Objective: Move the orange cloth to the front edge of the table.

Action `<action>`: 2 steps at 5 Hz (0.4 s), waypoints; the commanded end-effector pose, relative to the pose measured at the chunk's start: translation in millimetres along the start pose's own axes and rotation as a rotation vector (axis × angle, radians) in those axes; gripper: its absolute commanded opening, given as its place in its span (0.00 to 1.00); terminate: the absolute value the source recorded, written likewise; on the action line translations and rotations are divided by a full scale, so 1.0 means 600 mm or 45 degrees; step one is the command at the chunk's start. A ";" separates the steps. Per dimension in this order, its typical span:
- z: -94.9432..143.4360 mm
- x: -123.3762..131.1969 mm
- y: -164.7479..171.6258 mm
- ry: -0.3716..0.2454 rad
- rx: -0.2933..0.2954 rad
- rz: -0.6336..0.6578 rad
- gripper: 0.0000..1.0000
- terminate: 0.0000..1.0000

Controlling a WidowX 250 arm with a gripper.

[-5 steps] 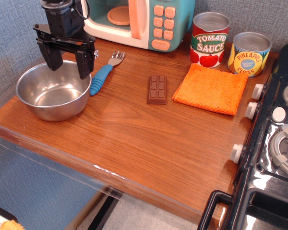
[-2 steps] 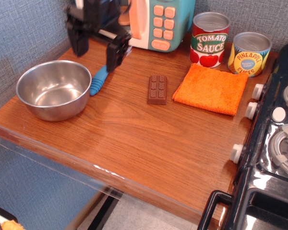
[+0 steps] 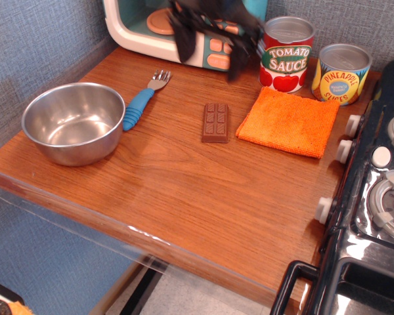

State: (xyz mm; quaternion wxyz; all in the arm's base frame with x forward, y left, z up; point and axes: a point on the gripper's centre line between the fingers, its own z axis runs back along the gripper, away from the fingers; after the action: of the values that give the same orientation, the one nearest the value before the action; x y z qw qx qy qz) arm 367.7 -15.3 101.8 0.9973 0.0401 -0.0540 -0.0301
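Reddish-brown wood-grain table [image 3: 184, 197], clear plastic strip along rounded front edge. Black toy stove [image 3: 374, 216] at right side. Round stainless-steel bowl [image 3: 73, 122] at left, near front. Blue-handled metal fork [image 3: 144, 98] just beside bowl. Brown chocolate bar [image 3: 215, 122] mid-table. Bright orange fuzzy square cloth [image 3: 287, 121] lying flat right of bar, toward back, well apart from front edge. Red tomato sauce can [image 3: 286, 52], yellow pineapple can [image 3: 341, 73] behind cloth. Teal toy microwave [image 3: 151, 26] at back. Black gripper [image 3: 213, 52], motion-blurred, above table before microwave; jaws spread wide, holding nothing.

The gripper [image 3: 212, 47] hangs at the top of the view, motion-blurred, its two fingers [image 3: 182, 43] apparently spread, holding nothing.
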 end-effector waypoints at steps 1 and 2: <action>-0.044 0.078 -0.063 -0.050 -0.011 -0.001 1.00 0.00; -0.057 0.086 -0.075 -0.054 0.008 -0.002 1.00 0.00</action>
State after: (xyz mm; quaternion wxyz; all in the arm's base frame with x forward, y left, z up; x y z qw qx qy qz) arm 415.3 -60.9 48.2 0.9972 0.0457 -0.0503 -0.0301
